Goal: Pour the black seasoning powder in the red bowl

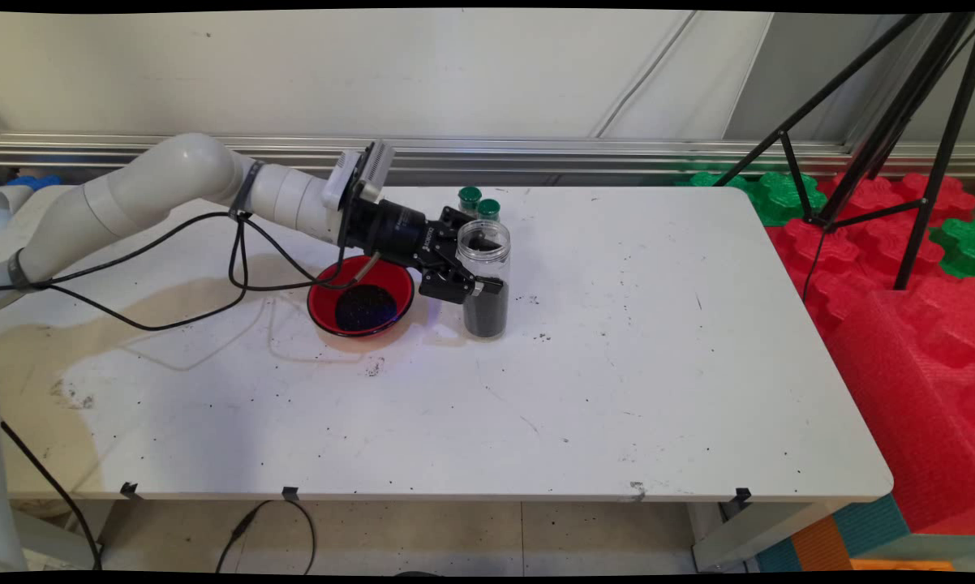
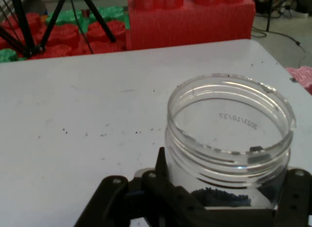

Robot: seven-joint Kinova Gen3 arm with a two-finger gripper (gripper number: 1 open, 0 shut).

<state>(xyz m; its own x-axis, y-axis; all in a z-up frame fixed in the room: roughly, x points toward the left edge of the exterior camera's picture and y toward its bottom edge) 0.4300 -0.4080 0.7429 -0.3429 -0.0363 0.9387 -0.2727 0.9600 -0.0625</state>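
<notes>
1. A big white table with rounded corners (image 1: 617, 389) fills the middle. Its top has little dark specks and a brown stain at 9 o'clock.
2. Behind the table, at 12 o'clock, is a plain pale wall (image 1: 374, 73) with a shiny metal rail (image 1: 617, 148) running along its bottom.
3. At 3 o'clock, red foam blocks with bumpy edges (image 1: 901, 324) are piled up beside the table. Green foam blocks (image 1: 779, 195) lie just behind them.
4. A black tripod with thin legs (image 1: 901, 122) stands at 2 o'clock, over the foam.
5. Under the table, at 6 o'clock, is a pale tiled floor (image 1: 455, 535) with black cables (image 1: 244, 527) lying on it.
</notes>
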